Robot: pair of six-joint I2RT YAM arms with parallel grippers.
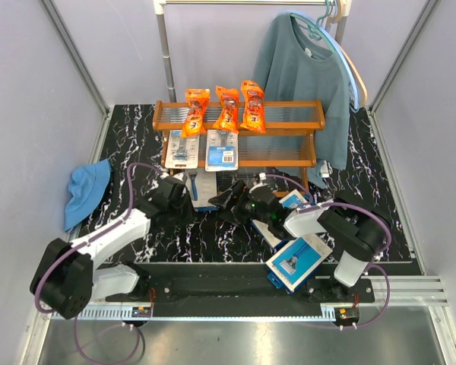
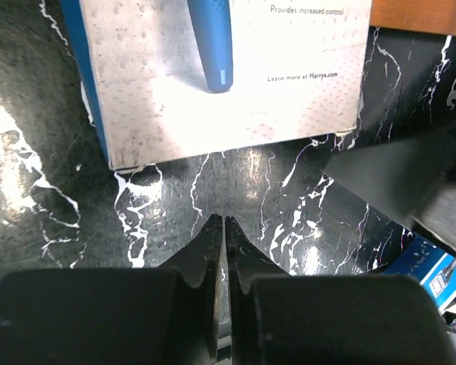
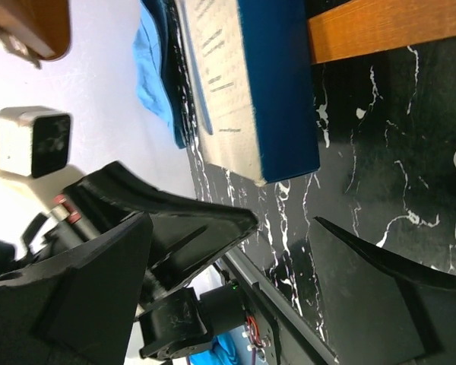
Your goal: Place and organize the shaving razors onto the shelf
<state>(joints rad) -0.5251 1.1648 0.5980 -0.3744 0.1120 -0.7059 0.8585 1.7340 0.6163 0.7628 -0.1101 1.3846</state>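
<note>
Three orange bags (image 1: pixel 228 108) sit along the far, top tier of the shelf (image 1: pixel 292 104); two cards (image 1: pixel 222 148) lie on the middle tier. Three boxes lie on the table (image 1: pixel 175 232): one box (image 1: pixel 205 195) just near of the shelf, between the two grippers; a second (image 1: pixel 295 201) to its right, partly under the right arm; a third (image 1: pixel 296 260) nearest of all, by the right base.

The left gripper (image 2: pixel 219 222) has its fingers pressed together and empty, low over the table just near of that first box; the right gripper (image 3: pixel 285 222) is spread wide, holding nothing, facing the box's right edge.

The box is probably light, stiff cardboard with slick printed faces; lying flat, it offers little to pinch from above; I judge the best hold is across its thin edges, perhaps with one side tipped up first; squeezing the broad face risks denting it, and a shallow grip may slip.
</note>
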